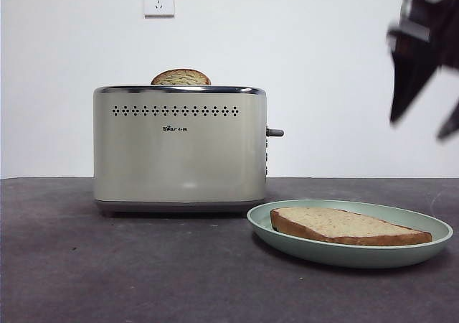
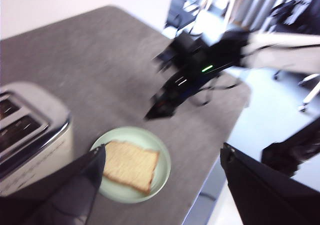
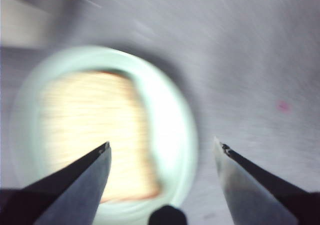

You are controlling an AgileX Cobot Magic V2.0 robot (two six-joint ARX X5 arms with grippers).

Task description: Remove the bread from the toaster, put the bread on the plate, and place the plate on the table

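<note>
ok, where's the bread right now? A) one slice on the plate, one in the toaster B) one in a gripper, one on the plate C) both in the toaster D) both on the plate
A: one slice lies flat on the plate, and a second slice's domed top pokes out of the toaster.

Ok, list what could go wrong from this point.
1. The right gripper, open above the plate, looks motion-blurred; coming down fast, it might knock the rim and slide the plate.
2. The bread lies unsecured on the shallow plate, so a tilted lift could spill it.
3. A second slice stands in the toaster, which sits close to the plate; a wide swing might strike it.
</note>
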